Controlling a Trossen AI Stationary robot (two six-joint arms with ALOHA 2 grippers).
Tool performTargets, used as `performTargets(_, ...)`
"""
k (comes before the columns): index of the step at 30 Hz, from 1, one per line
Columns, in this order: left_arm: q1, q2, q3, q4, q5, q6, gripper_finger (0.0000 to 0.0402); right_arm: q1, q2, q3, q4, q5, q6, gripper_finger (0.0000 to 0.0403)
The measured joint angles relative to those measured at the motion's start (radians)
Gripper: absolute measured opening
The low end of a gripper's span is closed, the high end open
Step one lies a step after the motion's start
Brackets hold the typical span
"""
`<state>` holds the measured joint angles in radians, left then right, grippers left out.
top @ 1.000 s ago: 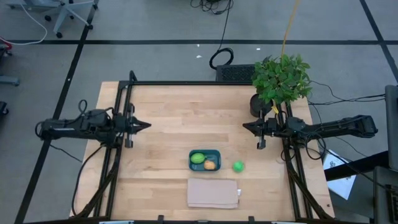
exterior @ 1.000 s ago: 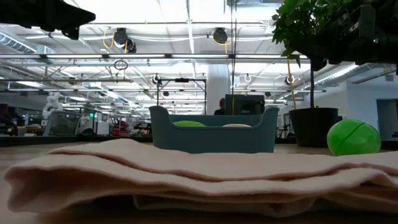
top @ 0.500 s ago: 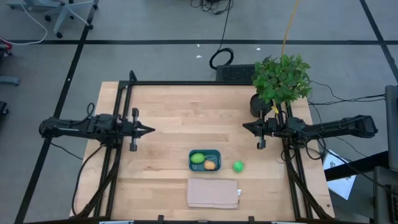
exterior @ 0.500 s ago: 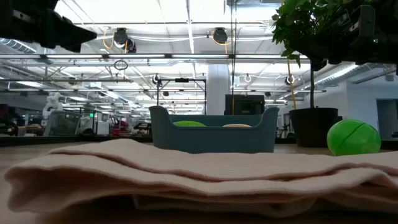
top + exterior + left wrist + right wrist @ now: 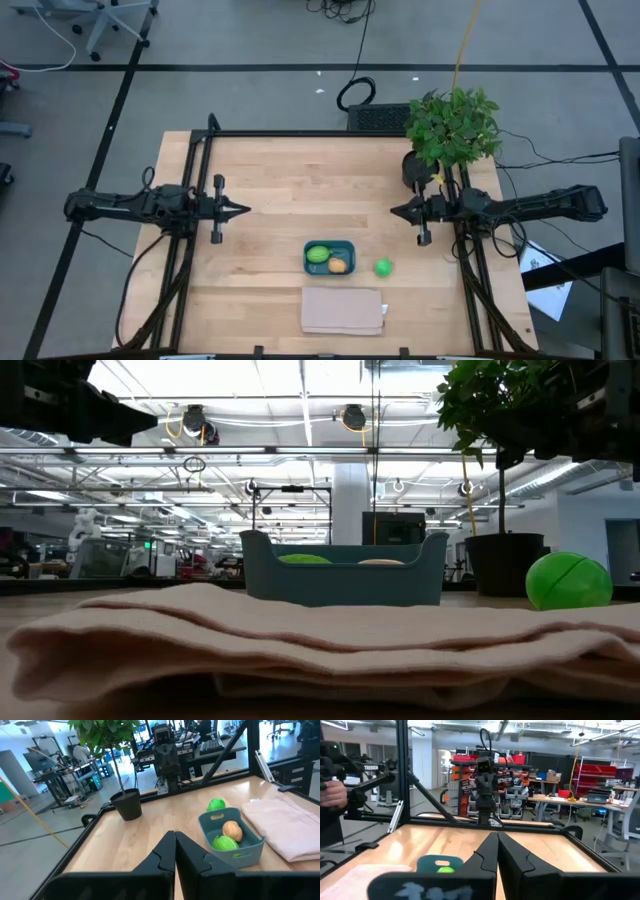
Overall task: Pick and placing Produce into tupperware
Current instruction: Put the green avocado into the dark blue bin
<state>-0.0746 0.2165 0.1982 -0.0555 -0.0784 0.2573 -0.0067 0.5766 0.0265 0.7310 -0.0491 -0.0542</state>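
Teal-blue plastic tupperware (image 5: 329,256) holds the lime-green piece (image 5: 318,254) and yellow-orange piece (image 5: 339,265); bright green ball (image 5: 382,267) sits just right. Left pincer (image 5: 243,210) and right pincer (image 5: 394,211) hover closed, empty.

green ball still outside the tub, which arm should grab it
Likely right: the green ball lies on the tupperware's right side, nearer the right gripper than the left gripper. Both grippers are shut and empty.

Low view: tupperware (image 5: 342,572) wall hides most of the lime-green piece (image 5: 303,559) and yellow-orange piece (image 5: 380,561), only tops show. Cloth (image 5: 300,635) cuts off the base of the green ball (image 5: 568,581). Right wrist view: right pincer (image 5: 497,851) blocks part of the tupperware; person at the edge mostly cropped.
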Motion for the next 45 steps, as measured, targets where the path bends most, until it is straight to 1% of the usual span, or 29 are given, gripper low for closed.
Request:
performTargets(3,0.000,0.000,0.000,0.000,0.000,0.000,0.0014,0.000,0.000,0.010,-0.010,-0.005,-0.012,0.0000)
performTargets(8,0.000,0.000,0.000,0.000,-0.001,0.013,0.0016,0.002,0.031,0.075,-0.135,-0.005,-0.013,0.0000)
performTargets(12,0.000,0.000,0.000,-0.001,-0.001,0.014,0.0008,0.002,0.064,0.114,-0.131,-0.005,-0.019,0.0000)
performTargets(15,0.000,0.000,0.000,-0.002,-0.001,0.028,0.0002,0.003,0.090,0.124,-0.157,-0.007,-0.035,0.0000)
performTargets(18,0.000,0.000,0.000,-0.002,-0.001,0.030,0.0005,0.010,0.110,0.160,-0.199,-0.008,-0.044,0.0000)
performTargets(24,0.000,0.000,0.000,-0.002,-0.001,0.031,0.0020,0.048,0.141,0.266,-0.358,-0.009,-0.073,0.0000)
performTargets(27,0.000,0.000,0.000,-0.002,-0.002,0.031,0.0015,0.061,0.145,0.331,-0.471,-0.009,-0.080,0.0000)
performTargets(31,0.000,0.000,0.000,-0.002,-0.002,0.031,0.0003,0.063,0.146,0.456,-0.648,-0.009,-0.063,0.0000)
performTargets(35,0.000,0.000,0.000,-0.001,-0.002,0.031,0.0007,0.063,0.178,0.578,-0.804,-0.009,-0.036,0.0000)
performTargets(39,0.000,0.000,0.000,-0.001,-0.002,0.031,0.0020,0.064,0.240,0.688,-0.955,-0.009,-0.037,0.0000)
performTargets(45,0.000,0.001,0.000,-0.001,-0.002,0.031,0.0025,0.079,0.409,0.818,-1.108,-0.041,-0.043,0.0000)
